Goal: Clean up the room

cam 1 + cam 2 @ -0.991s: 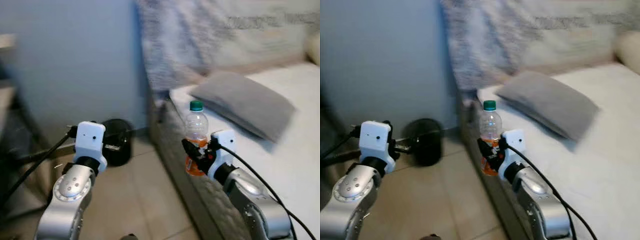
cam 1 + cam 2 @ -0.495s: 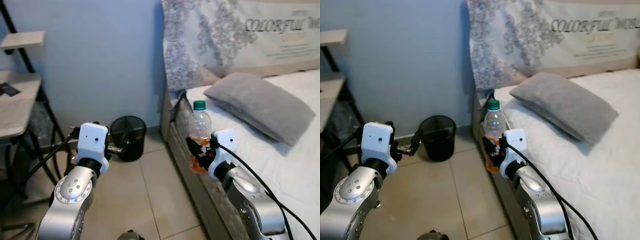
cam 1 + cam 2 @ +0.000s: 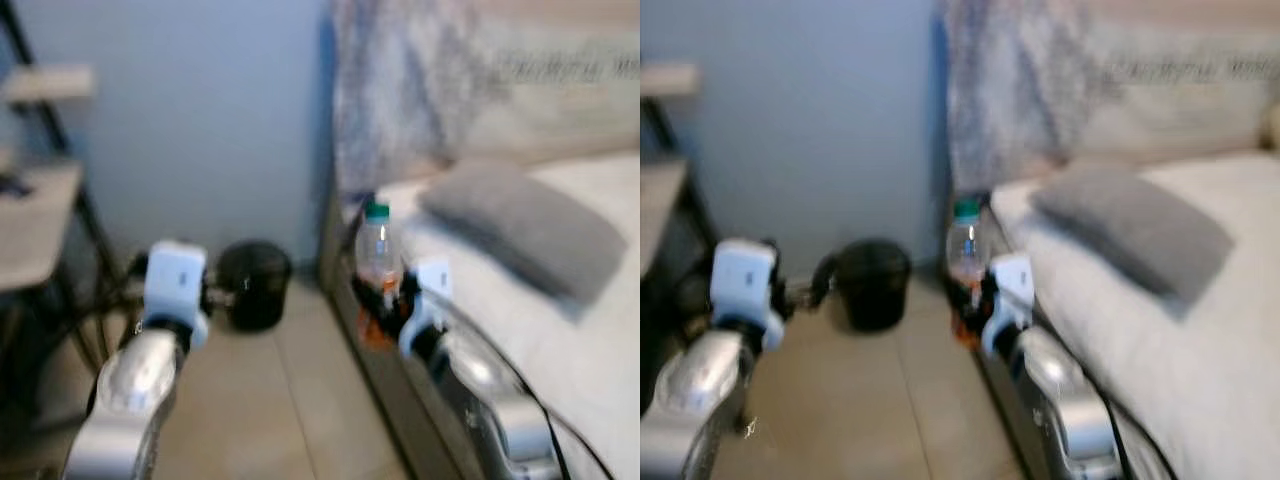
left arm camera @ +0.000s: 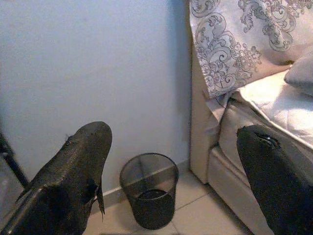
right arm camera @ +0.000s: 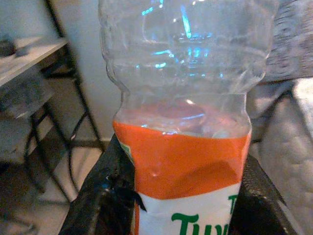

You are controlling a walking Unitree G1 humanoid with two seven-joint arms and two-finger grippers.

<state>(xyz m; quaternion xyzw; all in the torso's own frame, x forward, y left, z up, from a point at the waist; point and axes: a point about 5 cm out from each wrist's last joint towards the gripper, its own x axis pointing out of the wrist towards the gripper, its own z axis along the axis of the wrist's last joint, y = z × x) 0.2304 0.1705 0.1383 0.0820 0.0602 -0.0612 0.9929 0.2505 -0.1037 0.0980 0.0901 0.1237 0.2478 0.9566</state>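
A clear plastic bottle with a green cap and an orange label stands upright in my right gripper, which is shut on its lower half beside the bed's edge. Up close, the bottle sits between the two black fingers. My left gripper is open with nothing in it, held over the floor and pointing toward a black mesh wastebasket by the blue wall. That wastebasket stands on the tiles left of the bed. The eye views are blurred.
A bed with a grey pillow and a patterned headboard cover takes up the right. A desk with black legs stands at the left. Beige floor tiles lie between them.
The camera has shifted and the picture has blurred. The bottle and right gripper now sit a little further left in view; the grip is unchanged.
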